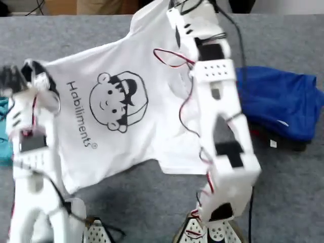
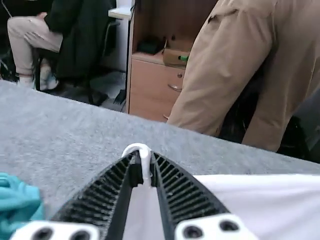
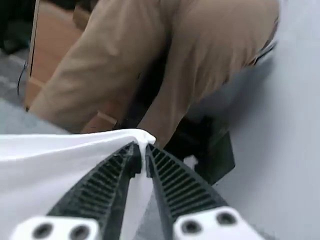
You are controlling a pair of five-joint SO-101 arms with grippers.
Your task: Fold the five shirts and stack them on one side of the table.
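Left gripper (image 2: 141,162) and right gripper (image 3: 141,150) each clench the far edge of the shirt (image 1: 116,101). They should lift together, keeping it taut, clear of the blue pile (image 1: 276,101) beside it.

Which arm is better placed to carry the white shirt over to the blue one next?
Right, probably. The right gripper and left gripper both pinch the white shirt, but the right arm lies alongside the blue shirt; the left gripper holds the opposite side, by a teal cloth.
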